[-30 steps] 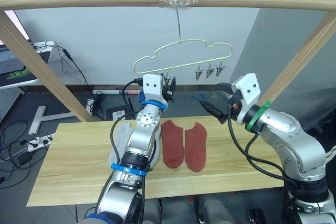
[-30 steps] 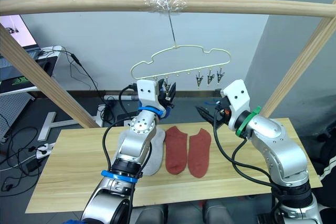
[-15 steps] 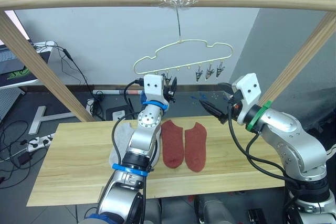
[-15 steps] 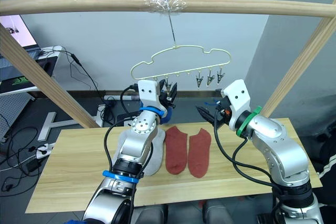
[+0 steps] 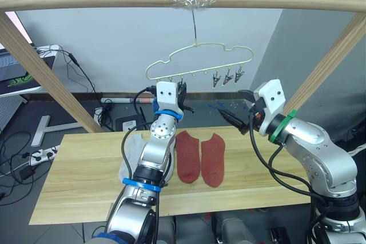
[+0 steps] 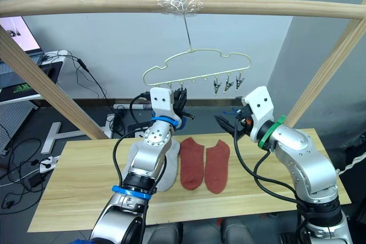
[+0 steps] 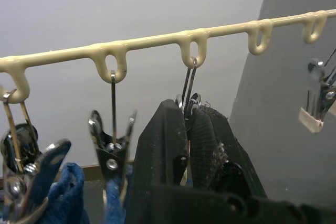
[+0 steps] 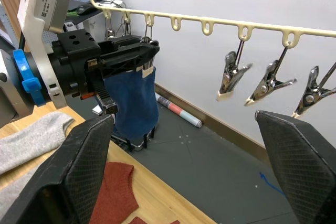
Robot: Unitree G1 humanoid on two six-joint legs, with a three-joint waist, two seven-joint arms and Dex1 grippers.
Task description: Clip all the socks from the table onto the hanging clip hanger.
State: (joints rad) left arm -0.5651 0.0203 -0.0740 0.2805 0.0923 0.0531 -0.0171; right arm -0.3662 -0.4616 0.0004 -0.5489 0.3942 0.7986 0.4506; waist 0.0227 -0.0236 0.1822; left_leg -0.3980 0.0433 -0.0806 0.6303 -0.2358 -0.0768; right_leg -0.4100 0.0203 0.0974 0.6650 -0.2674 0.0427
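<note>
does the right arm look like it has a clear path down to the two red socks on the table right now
Probably yes. The right gripper hangs open above the table, just beyond the red socks, which lie flat and uncovered. The left gripper is busy up at the clip hanger, so nothing sits between them.

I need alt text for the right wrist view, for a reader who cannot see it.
The left tool is closed on a clip of the pale clip hanger, from which a blue sock hangs. Three empty metal clips dangle further along the bar. The right tool's two black fingers stand wide open, with grey and red socks on the wooden table below.
</note>
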